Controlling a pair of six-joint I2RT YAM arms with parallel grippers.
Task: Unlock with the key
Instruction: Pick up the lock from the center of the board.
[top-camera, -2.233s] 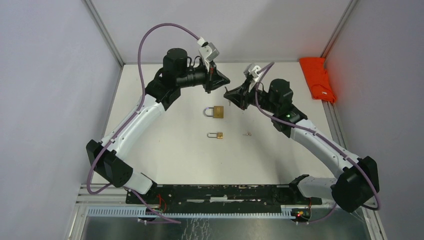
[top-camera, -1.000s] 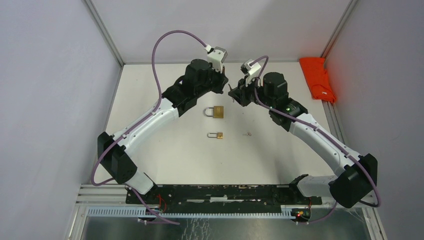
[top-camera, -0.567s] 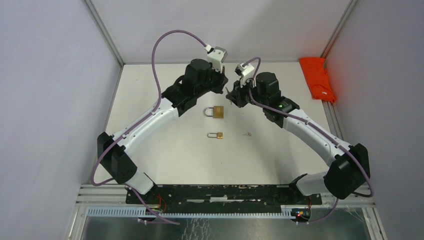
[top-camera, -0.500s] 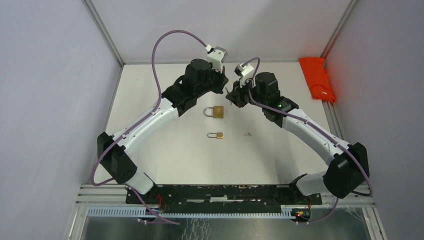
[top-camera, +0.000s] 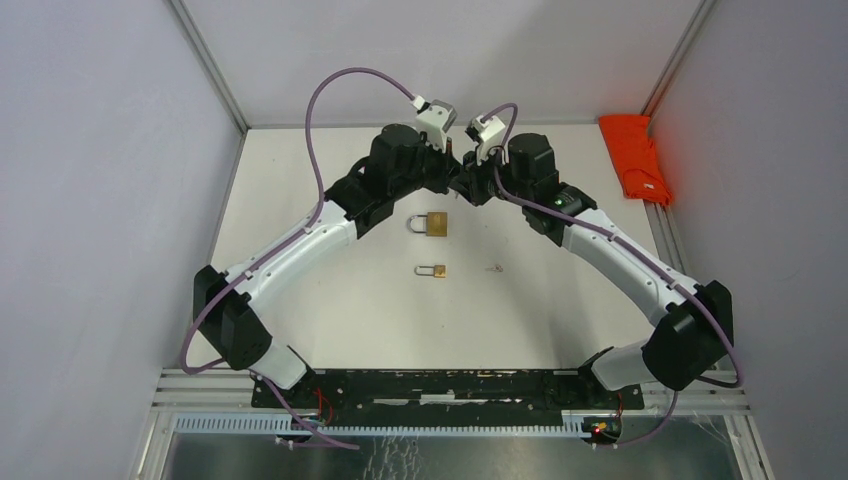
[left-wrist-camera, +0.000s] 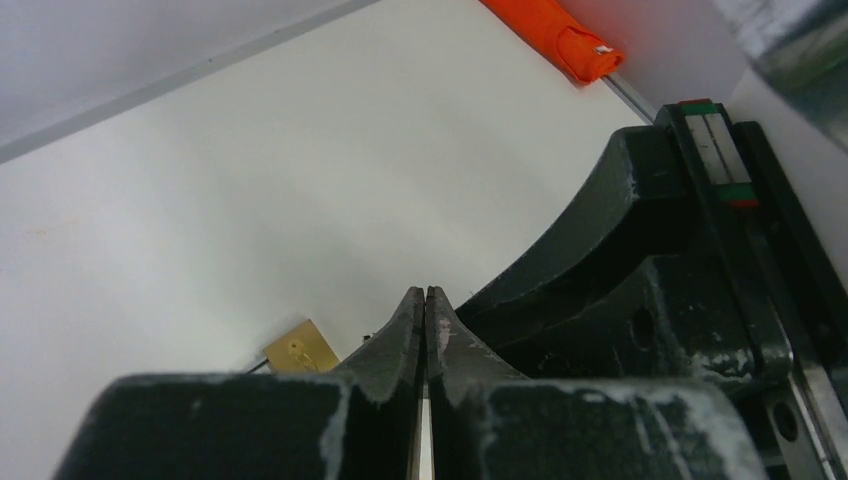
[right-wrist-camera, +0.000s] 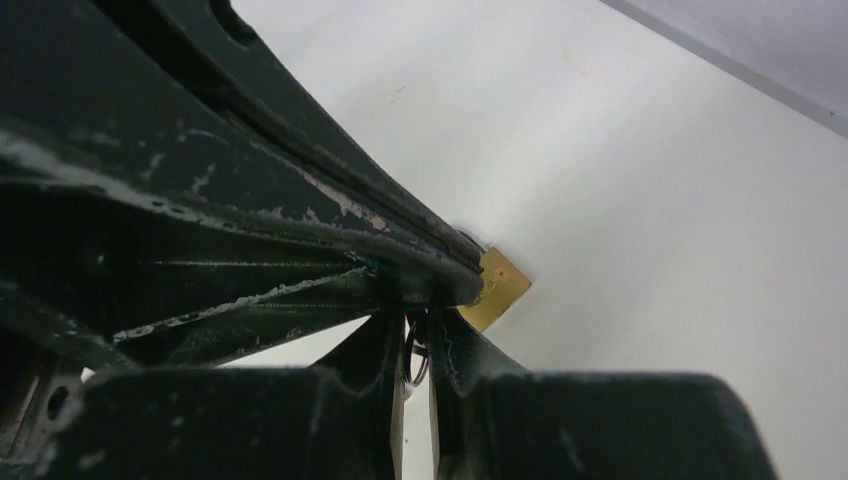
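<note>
Although the brass padlock (top-camera: 431, 224) is what must be opened, it lies flat on the tabletop (top-camera: 330, 290) with its shackle seated, so it appears locked and untouched. A smaller padlock (top-camera: 433, 270) lies just nearer the arms. Beyond both, the grippers meet tip to tip in the air. The right gripper (right-wrist-camera: 415, 335) is nipped on a thin key ring (right-wrist-camera: 414, 360). The left gripper (left-wrist-camera: 425, 300) has its fingers pressed together; whether they pinch anything cannot be told. Seemingly, inserting and turning the key remain.
</note>
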